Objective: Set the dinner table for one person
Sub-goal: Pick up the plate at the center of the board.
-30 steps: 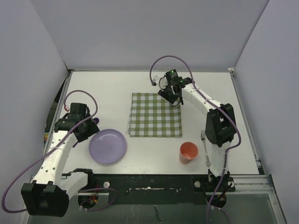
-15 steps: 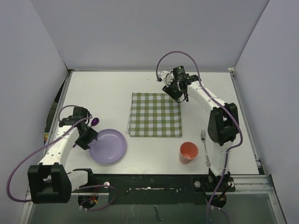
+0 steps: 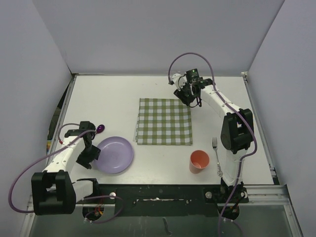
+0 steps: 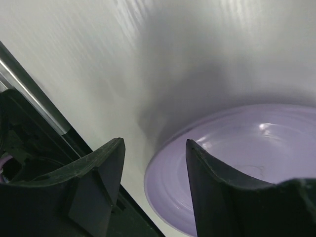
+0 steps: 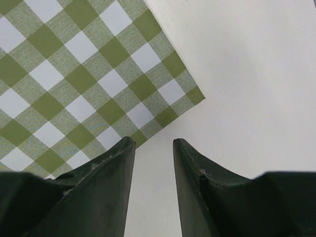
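On the dinner table (image 3: 108, 94) a lilac plate (image 3: 114, 154) lies at the near left. My left gripper (image 3: 92, 153) is low at its left edge and open. In the left wrist view the plate (image 4: 237, 148) has its rim between the left gripper's (image 4: 154, 143) spread fingers. A green-and-white checked cloth (image 3: 164, 121) lies flat in the middle. My right gripper (image 3: 186, 98) hovers open just beyond the cloth's far right corner. The right wrist view shows that gripper (image 5: 153, 141) over bare table beside the cloth (image 5: 74, 74), holding nothing.
A purple spoon (image 3: 100, 128) lies just behind the plate, close to the left arm. An orange cup (image 3: 199, 161) stands at the near right, with a metal fork (image 3: 217, 155) beside it. Grey walls enclose the table on three sides.
The left arm swung toward the near edge and dropped to the plate's left rim. The right gripper drew back off the cloth's far right corner toward the back.
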Controlling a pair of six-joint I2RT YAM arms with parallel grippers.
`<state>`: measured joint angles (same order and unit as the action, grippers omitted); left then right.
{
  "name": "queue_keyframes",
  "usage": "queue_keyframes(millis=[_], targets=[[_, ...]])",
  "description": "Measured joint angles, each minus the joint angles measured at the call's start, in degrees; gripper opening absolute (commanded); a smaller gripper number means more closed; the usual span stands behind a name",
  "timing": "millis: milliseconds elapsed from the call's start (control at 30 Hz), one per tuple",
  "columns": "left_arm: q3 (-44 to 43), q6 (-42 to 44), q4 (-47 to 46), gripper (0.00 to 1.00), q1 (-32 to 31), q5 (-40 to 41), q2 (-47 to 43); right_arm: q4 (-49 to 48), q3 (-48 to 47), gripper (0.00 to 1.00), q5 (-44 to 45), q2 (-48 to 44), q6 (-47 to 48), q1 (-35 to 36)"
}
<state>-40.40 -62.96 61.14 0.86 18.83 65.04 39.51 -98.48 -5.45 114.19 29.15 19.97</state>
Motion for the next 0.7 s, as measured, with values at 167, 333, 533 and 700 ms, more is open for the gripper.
queue_keyframes(millis=[167,333,533,700], targets=[[4.6,0.2,-1.9,0.51,0.0,-2.8,4.5,0.0,0.0,0.38,-0.9,0.0,-0.4,0.0],[4.9,0.8,-4.2,0.51,0.0,-3.9,4.3,0.0,0.0,0.38,-1.7,0.0,-1.1,0.0],[6.4,2.1,-6.5,0.0,0.0,-5.7,3.8,0.0,0.0,0.38,-2.7,0.0,-1.4,0.0],[6.2,2.2,-8.9,0.0,0.0,-9.0,1.1,0.0,0.0,0.37,-3.3,0.0,-1.6,0.0]])
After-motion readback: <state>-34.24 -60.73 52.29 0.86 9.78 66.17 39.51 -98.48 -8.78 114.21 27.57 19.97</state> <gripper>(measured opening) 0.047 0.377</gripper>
